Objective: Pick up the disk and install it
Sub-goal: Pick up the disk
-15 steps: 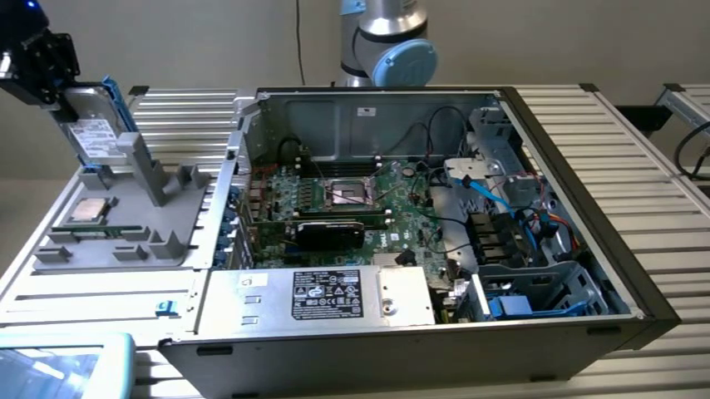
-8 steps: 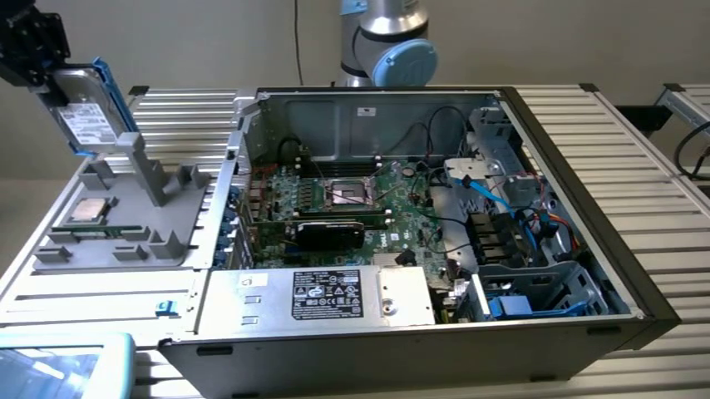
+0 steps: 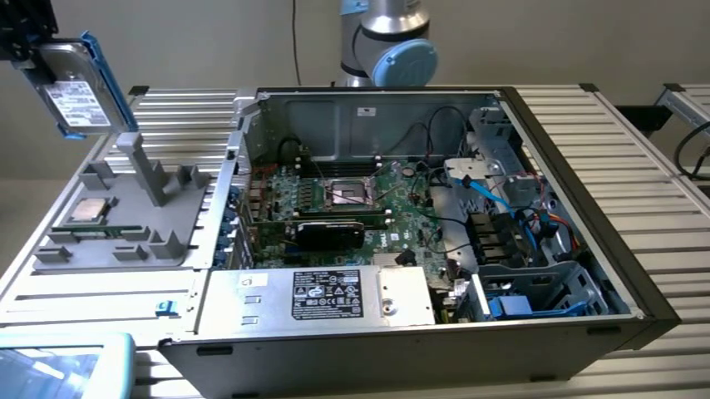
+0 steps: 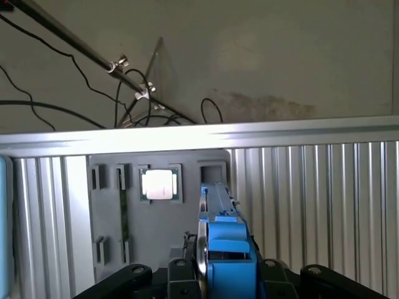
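The disk (image 3: 76,90), a silver-grey drive with a white label in a bright blue carrier, hangs in the air at the exterior view's far upper left. It is tilted, above the grey parts holder (image 3: 133,224). My gripper (image 3: 25,46) is shut on its upper end. In the wrist view the disk (image 4: 225,246) shows edge-on between my black fingers (image 4: 134,274), with my gripper (image 4: 224,277) closed around it. The grey holder (image 4: 156,249) lies below it.
An open computer case (image 3: 577,191) takes up the middle, with the motherboard (image 3: 344,199), a silver box with a black label (image 3: 332,293) and a blue-edged drive bay (image 3: 533,295). A square CPU chip (image 3: 89,211) sits in the holder. A light blue object (image 3: 61,362) lies at the front left corner.
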Action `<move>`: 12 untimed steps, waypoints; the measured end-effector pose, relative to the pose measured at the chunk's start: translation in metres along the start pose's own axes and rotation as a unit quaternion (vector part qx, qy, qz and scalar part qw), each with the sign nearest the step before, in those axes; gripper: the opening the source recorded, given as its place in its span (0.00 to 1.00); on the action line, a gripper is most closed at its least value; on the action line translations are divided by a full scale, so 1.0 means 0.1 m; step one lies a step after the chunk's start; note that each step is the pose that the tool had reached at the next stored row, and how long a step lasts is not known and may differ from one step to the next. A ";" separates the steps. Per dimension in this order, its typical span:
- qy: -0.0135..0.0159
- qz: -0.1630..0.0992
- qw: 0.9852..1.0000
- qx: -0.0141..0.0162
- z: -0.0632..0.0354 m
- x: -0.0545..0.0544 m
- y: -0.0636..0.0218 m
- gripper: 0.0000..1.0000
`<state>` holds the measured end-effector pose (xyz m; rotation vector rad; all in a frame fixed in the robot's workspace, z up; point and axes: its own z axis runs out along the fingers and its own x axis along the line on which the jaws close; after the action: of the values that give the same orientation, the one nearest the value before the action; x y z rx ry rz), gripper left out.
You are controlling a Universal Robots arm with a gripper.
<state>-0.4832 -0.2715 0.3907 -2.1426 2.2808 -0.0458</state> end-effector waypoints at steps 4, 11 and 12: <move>0.000 0.000 1.000 0.000 -0.149 0.00 -0.045 0.37; 0.000 0.000 1.000 0.000 -0.397 0.00 -0.159 0.37; 0.000 0.000 1.000 0.000 -0.429 -0.01 -0.187 0.37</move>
<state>-0.4658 -0.2715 0.4341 -2.1425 2.2806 -0.0461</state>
